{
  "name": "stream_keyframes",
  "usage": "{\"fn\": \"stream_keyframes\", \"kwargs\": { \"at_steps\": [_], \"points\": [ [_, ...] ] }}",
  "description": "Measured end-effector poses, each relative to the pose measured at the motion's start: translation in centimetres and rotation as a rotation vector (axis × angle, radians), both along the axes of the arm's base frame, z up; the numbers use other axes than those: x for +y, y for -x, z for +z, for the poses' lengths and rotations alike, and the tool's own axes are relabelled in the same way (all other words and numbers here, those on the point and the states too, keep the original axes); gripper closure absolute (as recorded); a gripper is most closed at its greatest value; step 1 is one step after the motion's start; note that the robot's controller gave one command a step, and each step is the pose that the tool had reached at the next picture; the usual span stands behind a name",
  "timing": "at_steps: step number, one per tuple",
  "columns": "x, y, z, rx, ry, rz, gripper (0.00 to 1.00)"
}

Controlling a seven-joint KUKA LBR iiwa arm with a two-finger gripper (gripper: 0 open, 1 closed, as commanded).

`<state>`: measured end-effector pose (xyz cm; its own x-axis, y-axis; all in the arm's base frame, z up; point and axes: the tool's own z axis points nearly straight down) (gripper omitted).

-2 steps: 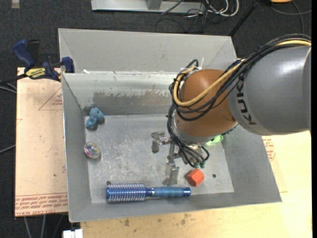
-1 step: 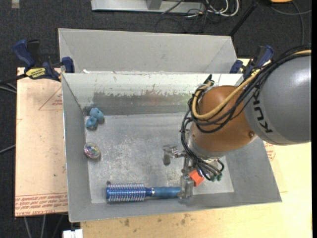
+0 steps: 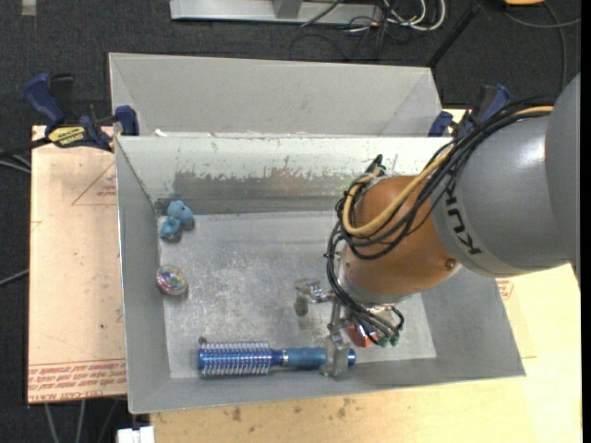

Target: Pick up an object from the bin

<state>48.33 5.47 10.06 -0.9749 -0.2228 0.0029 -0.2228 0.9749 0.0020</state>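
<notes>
**Desk:** What does the camera view show from above?

**Photographer:** A grey metal bin (image 3: 277,169), with the grey arm (image 3: 517,192) reaching in from the right. Its orange cover (image 3: 397,238), wrapped in dark cables (image 3: 334,266), hangs over the right half of the floor. The gripper (image 3: 337,358) is low in the front right part of the bin, close to the near wall.

**Desk:** What lies under it?

**Photographer:** A blue hairbrush (image 3: 235,359) lies flat along the near wall. Its bristled head points left and its handle runs right. The gripper's tip sits at the right end of that handle, touching it or just over it. I cannot tell which.

**Desk:** Is the gripper open or closed on it?

**Photographer:** That cannot be told from this angle. The wrist and its cables cover most of the tool, and where it meets the handle there is only a small metal tip.

**Desk:** Anything else in the bin?

**Photographer:** Two small things sit well apart from the gripper, by the left wall. A lumpy blue toy (image 3: 175,220) is in the far left corner. Just in front of it is a round, shiny, many-coloured disc (image 3: 172,281). The middle of the floor is scuffed bare metal.
</notes>
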Motion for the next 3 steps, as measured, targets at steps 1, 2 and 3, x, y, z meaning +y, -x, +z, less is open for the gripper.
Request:
{"fn": "stream_keyframes", "kwargs": {
  "at_steps": [1, 2, 3],
  "points": [
    [0.4, -0.6, -2.9, -0.016, -0.002, 0.004, 0.0],
    [0.4, -0.3, -3.0, -0.003, 0.0, 0.004, 1.0],
    [0.8, -0.8, 13.3, -0.013, -0.001, 0.009, 1.0]
  ]
}}
